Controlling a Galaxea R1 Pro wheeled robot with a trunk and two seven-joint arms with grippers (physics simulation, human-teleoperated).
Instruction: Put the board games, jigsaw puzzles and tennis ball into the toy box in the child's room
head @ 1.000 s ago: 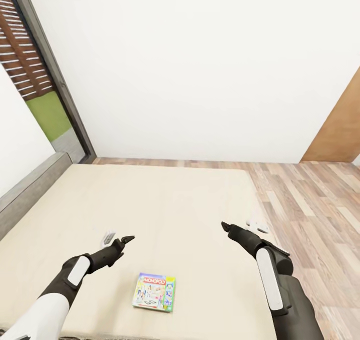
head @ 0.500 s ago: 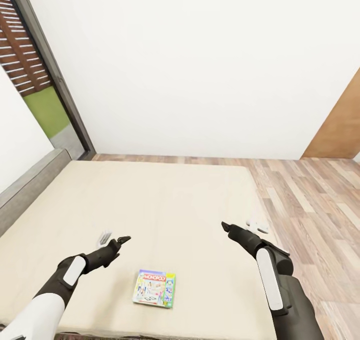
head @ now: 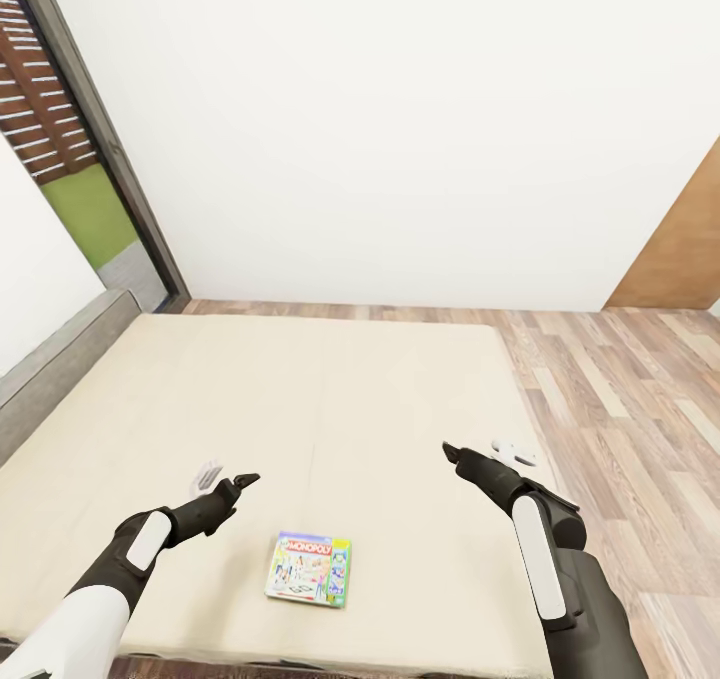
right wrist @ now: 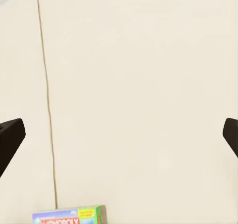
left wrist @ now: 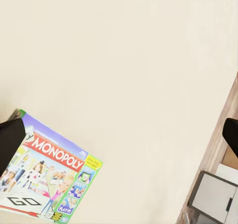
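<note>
One board game (head: 308,569), a thin Monopoly box with a pale green edge, lies flat on the cream bed (head: 330,409) near its front edge. My left gripper (head: 228,478) hovers open over the cover, to the left of the box and slightly beyond it. My right gripper (head: 482,451) hovers open to the box's right, near the bed's right side. The left wrist view has the board game (left wrist: 49,184) beside one dark fingertip (left wrist: 10,140). In the right wrist view the board game (right wrist: 69,215) sits at the frame's edge, between the wide-apart fingertips (right wrist: 10,135). Both grippers are empty.
A grey headboard (head: 50,379) runs along the bed's left side. Behind it stands a dark-framed glass door (head: 90,189). Wood-plank floor (head: 620,399) lies to the right of the bed, with a brown door (head: 680,249) at the far right. A white wall stands behind.
The whole view has shifted a little, so the bed and game sit slightly higher in the picture and the bed's front edge shows. Both arms hold nearly the same pose, grippers still open.
</note>
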